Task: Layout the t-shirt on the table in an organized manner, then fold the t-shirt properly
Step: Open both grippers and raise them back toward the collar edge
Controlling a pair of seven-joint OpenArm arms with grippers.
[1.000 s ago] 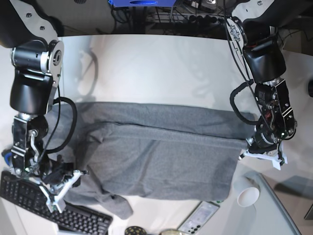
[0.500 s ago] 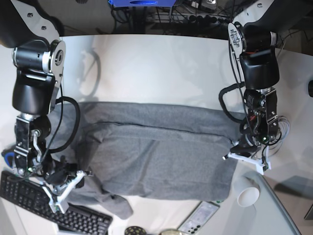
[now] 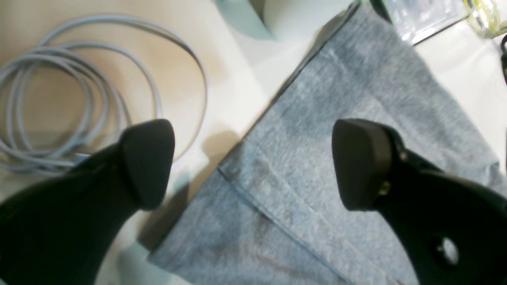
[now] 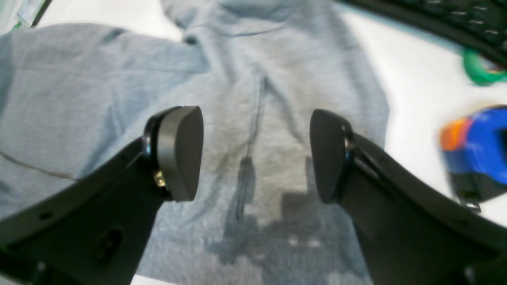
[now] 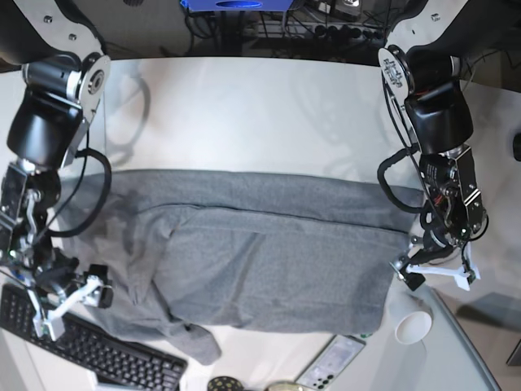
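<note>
So both hands have let go since a second ago: they were pinched on the cloth at each end, and now both are spread apart with nothing in them, and the right arm has swung out toward the desk edge at 8 o'clock in the base view.

The desk [image 5: 260, 106] is mostly bare white across the top half. The t-shirt [image 5: 269, 261] lies across the middle of it as a long flat band running from 9 to 3 o'clock, with one lengthwise fold already laid over so a single-layer strip shows along the 12 o'clock edge. A loose bit of sleeve pokes out around 7 o'clock and looks untidy.

Right hand [image 4: 255, 154] hangs just above the rumpled end of the shirt, fingers wide, cloth and its own shadow visible between them. Left hand [image 3: 253, 162] is over the other end, right at the hem corner, also wide and empty, one finger above the desk and one above the cloth.

Smaller stuff: a keyboard [image 5: 98, 358] at 7 o'clock, a paper cup [image 5: 413, 326] at 4 o'clock just beside the shirt's corner, and a coil of cable [image 3: 79, 99] on the desk beside the shirt's 3 o'clock end.

My guess is we're between folds. Next would be regripping at the corners of the 12 o'clock edge for another lengthwise fold.
</note>
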